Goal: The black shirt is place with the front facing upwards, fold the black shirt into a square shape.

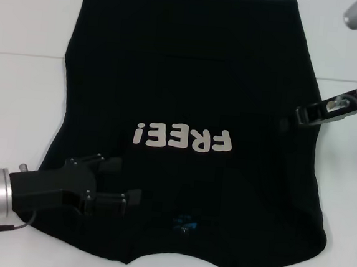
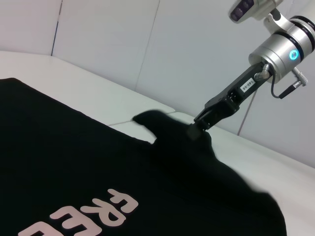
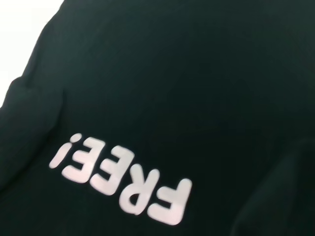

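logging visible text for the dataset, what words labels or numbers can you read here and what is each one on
"FREE!" in off-white letters on the front of the black shirt, upside down in the head view.
Small blue neck label inside the shirt's collar: too small to read.
White sticker on the right gripper, which is at the shirt's edge: characters too blurred to read.
Left gripper, over the shirt near the collar: no text seen.

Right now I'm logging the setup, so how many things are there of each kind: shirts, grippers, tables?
Shirts: 1, the black shirt, print side up.
Grippers: 2, the left gripper open over the shirt's near left part, the right gripper at its right edge.
Tables: 1, the white table.
Total: 4
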Robot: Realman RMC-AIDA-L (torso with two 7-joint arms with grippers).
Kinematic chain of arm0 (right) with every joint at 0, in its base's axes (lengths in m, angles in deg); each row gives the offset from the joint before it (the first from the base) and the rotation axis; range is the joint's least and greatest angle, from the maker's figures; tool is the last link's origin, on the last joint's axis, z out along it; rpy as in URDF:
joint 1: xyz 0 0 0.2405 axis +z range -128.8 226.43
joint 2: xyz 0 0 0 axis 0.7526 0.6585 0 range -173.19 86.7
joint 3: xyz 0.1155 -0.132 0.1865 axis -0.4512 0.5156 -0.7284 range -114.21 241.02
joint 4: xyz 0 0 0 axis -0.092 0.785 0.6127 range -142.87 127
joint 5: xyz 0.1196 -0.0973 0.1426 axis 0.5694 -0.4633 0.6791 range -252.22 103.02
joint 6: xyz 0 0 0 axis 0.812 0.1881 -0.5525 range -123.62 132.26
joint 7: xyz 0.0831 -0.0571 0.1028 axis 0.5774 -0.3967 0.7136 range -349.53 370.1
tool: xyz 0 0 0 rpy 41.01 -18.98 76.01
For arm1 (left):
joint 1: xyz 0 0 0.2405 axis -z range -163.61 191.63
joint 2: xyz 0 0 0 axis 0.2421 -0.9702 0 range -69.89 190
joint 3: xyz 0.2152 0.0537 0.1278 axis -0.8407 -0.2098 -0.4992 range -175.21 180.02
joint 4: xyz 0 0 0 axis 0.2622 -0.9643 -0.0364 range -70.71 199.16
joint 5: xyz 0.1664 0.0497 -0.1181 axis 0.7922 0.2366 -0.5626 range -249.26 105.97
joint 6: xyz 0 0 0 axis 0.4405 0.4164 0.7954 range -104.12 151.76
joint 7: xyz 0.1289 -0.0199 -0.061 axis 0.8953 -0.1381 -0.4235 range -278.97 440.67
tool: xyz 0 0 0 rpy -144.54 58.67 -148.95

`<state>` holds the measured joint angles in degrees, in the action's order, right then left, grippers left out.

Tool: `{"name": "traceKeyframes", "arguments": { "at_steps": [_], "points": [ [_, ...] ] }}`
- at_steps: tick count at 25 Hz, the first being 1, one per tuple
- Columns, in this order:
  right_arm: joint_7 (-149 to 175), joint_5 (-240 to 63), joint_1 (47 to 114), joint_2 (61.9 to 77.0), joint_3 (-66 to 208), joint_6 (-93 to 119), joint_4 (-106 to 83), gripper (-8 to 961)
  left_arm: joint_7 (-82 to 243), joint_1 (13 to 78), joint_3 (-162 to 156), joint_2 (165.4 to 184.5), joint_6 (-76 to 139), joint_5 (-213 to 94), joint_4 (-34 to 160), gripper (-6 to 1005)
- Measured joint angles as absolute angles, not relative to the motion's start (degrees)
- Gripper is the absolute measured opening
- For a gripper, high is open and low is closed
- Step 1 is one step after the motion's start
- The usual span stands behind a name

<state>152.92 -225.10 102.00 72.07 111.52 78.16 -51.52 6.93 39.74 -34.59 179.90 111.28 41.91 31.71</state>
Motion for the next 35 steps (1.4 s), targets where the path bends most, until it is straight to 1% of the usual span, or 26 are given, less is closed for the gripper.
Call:
{"name": "traceKeyframes", "arguments": {
  "at_steps": [2,5,8,11,13,14,15,16,17,22,24,27,29,32,35],
  "points": [
    [153.6,-224.7,102.1,72.32,111.7,78.7,-51.5,97,6.9,39.6,-34.4,179.95,111.3,41.9,31.8,950],
    [152.8,-221.3,100.6,72.22,110.3,79.8,-51.6,177,6.2,39.4,-32.9,180.12,111.8,41.6,31.8,950],
    [147.5,-212.5,96.8,71.09,107.2,81.9,-51.0,242,0.6,39.1,-30.4,179.84,113.0,41.1,31.6,950],
    [136.7,-200.7,91.6,69.95,103.2,85.2,-48.7,308,-11.5,39.5,-29.6,177.71,114.3,41.6,31.2,949],
    [127.6,-193.8,87.9,69.49,101.7,87.8,-46.4,352,-20.0,39.9,-29.9,175.20,115.8,42.8,31.4,949],
    [122.5,-190.9,86.1,69.41,101.5,89.0,-45.3,373,-22.2,39.9,-29.8,174.56,116.4,43.0,31.4,949],
    [117.5,-188.7,84.4,69.42,101.4,90.0,-44.2,395,-26.5,39.5,-29.4,173.46,117.7,43.5,30.8,949],
    [112.9,-187.3,82.9,69.58,101.3,90.8,-43.6,417,-29.1,39.0,-29.1,172.91,118.5,43.7,29.9,949],
    [109.1,-186.4,81.6,69.86,101.3,91.3,-43.3,460,-33.0,38.3,-29.0,172.40,119.1,44.2,28.0,949],
    [95.2,-185.3,76.4,72.14,101.2,94.1,-43.0,675,-49.6,36.8,-28.8,171.08,119.8,55.1,16.3,949],
    [92.7,-185.3,75.2,72.83,101.2,94.4,-42.9,699,-54.7,37.4,-28.7,170.69,119.6,60.9,14.2,949],
    [91.2,-185.5,74.3,73.22,101.5,94.4,-42.3,734,-58.0,38.8,-28.8,170.39,119.0,66.4,13.7,949],
    [91.0,-185.6,74.0,73.17,101.7,94.4,-41.8,735,-59.1,40.0,-28.9,170.67,118.2,69.6,13.8,949],
    [90.9,-185.6,73.8,72.69,101.7,94.2,-41.0,735,-60.1,41.5,-28.9,171.20,116.7,73.0,14.6,949],
    [90.9,-185.6,73.7,72.41,101.6,94.4,-40.7,735,-60.8,42.9,-29.1,171.31,114.9,74.6,16.4,949]
  ]
}}
